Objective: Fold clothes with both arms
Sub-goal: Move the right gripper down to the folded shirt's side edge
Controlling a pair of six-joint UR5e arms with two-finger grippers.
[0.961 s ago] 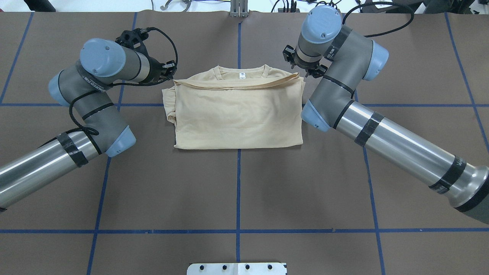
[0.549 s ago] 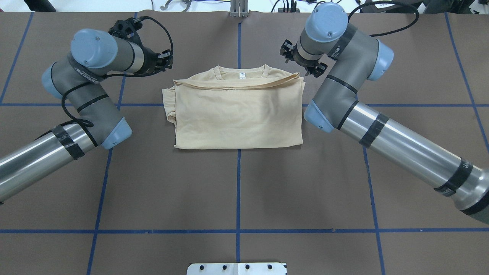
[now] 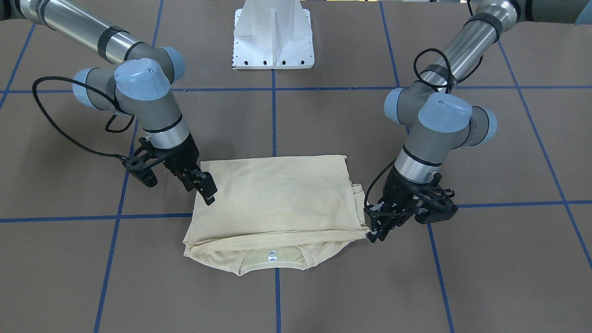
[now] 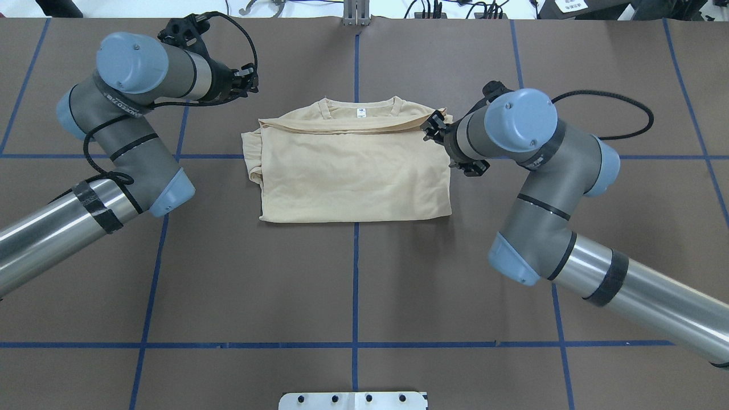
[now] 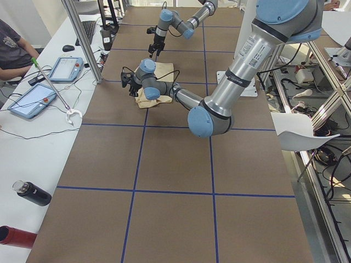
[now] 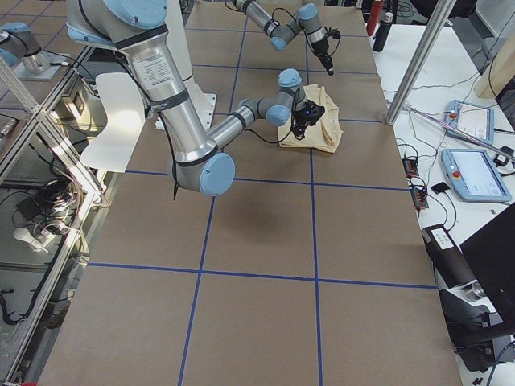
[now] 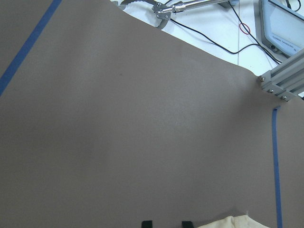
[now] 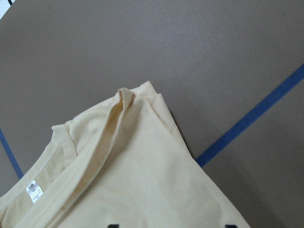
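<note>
The clothes are one cream-yellow shirt, folded into a rectangle at the table's middle. Its collar and white label point away from the robot, and a loose fold edge runs below the collar. My right gripper hovers open over the shirt's right edge; in the front-facing view this gripper is above the shirt. My left gripper stands open and empty, off the fabric beyond the far left corner. Its fingertips show above bare table beside a shirt corner.
The white pedestal base stands at the robot's side of the brown table, which is marked with blue tape lines. Beyond the far edge are aluminium posts, tablets, cables and a seated person.
The right wrist has swung in from beyond the shirt's far right corner to over the shirt's right edge. The left gripper has drawn back a little, farther from the shirt. The shirt has not moved.
</note>
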